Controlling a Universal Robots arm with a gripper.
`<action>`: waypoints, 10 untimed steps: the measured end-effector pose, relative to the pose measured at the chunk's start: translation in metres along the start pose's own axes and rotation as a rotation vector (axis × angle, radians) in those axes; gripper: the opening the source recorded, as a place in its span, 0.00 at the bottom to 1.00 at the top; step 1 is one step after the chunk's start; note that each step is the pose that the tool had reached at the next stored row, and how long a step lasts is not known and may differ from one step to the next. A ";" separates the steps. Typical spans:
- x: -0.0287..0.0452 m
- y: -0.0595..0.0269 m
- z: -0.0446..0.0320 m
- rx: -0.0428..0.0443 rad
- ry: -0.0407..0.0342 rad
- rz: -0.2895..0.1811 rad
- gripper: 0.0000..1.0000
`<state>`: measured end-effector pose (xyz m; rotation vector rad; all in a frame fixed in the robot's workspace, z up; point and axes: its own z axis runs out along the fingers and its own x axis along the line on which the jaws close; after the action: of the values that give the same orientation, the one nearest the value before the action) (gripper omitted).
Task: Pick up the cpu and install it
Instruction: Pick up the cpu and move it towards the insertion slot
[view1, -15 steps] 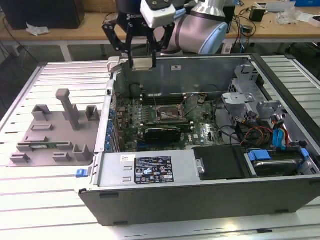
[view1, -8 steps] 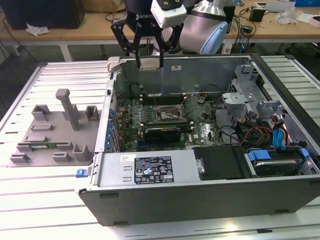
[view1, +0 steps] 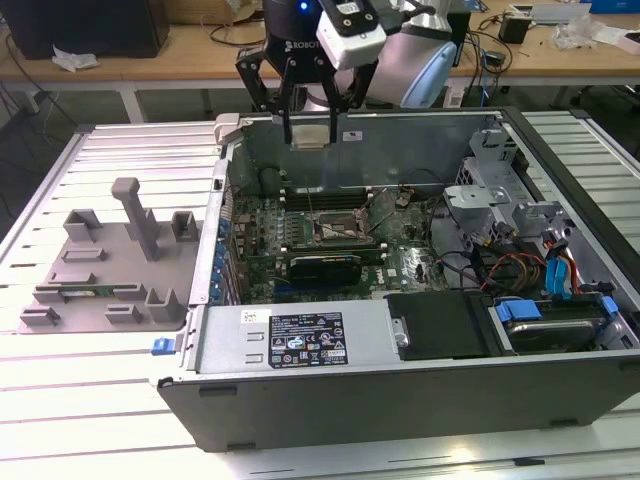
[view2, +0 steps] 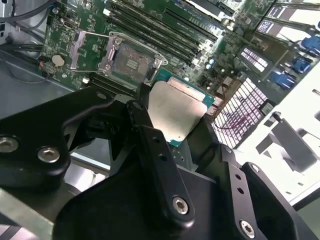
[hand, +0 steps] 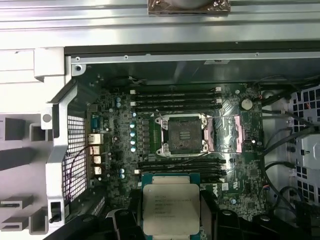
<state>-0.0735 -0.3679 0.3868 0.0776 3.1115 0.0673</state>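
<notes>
The cpu (view1: 310, 136), a flat silver square with a thin green rim, hangs between my black fingers, so my gripper (view1: 310, 128) is shut on it. In the exterior view it sits in front of the back wall of the open computer case (view1: 400, 400), higher than the motherboard. In both wrist views the cpu (view2: 175, 107) (hand: 170, 207) is level, with a finger (view2: 142, 117) pressing each side. The socket (hand: 181, 134) (view2: 129, 62) (view1: 345, 228) lies open on the green board, its frame (hand: 225, 135) flipped aside. The chip is apart from the socket, offset toward the case wall.
Memory slots (hand: 175, 97) flank the socket on both sides. A power supply (view1: 290, 340) fills the case front, and drive bays with cables (view1: 540, 260) crowd the exterior view's right. A grey holder fixture (view1: 110, 260) stands on the table at the exterior view's left.
</notes>
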 end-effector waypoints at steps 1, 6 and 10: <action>-0.0003 0.0000 0.0009 0.0003 0.0004 0.000 0.55; -0.0031 -0.0002 0.0073 0.0035 0.0022 0.000 0.55; -0.0058 -0.0003 0.0147 0.0050 0.0036 0.000 0.55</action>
<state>-0.0673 -0.3679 0.3723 0.0777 3.1153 0.0597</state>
